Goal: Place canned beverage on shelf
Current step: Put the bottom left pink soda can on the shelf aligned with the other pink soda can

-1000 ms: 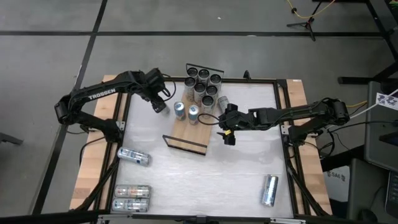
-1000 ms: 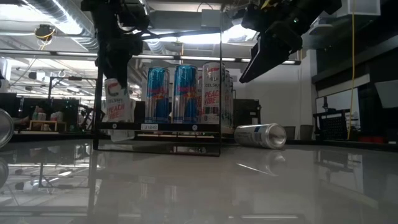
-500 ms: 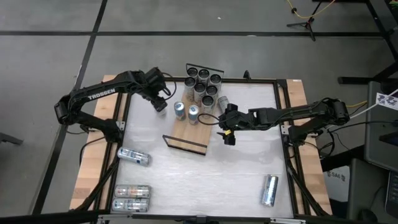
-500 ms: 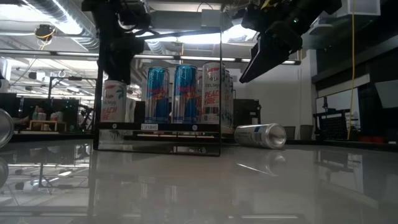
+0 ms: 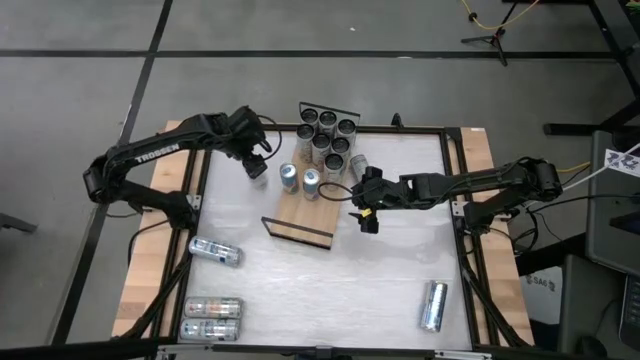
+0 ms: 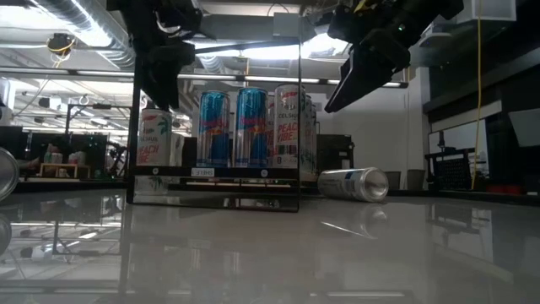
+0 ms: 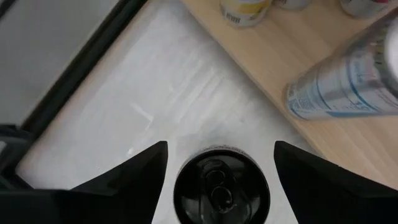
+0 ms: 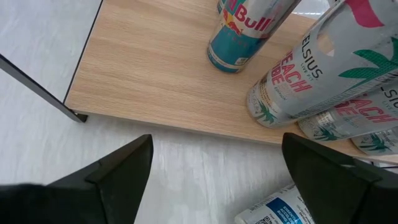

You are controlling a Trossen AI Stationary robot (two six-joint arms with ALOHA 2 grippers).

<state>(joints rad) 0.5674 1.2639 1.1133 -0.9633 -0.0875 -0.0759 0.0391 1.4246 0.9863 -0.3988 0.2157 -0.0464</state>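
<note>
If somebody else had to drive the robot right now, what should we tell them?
Left gripper: open, raised over an upright can that stands on the white table beside the shelf, not on it.
Right gripper: open, empty, hovering off the shelf's other long side.
Done: several shelved cans stand upright.
Left: shelve the upright can, then the lying cans.

Left arm reaches in from the table's left side, elbow bent, forearm angled toward the table's far half; left gripper (image 5: pixel 257 167) points down, fingers (image 7: pixel 127 177) spread with clear gaps either side; nothing clamped. Right arm stretches nearly straight from the right side toward table centre; right gripper (image 5: pixel 366 213) held above the surface, tilted downward; fingers (image 8: pixel 109 174) wide apart, holding nothing.
</note>
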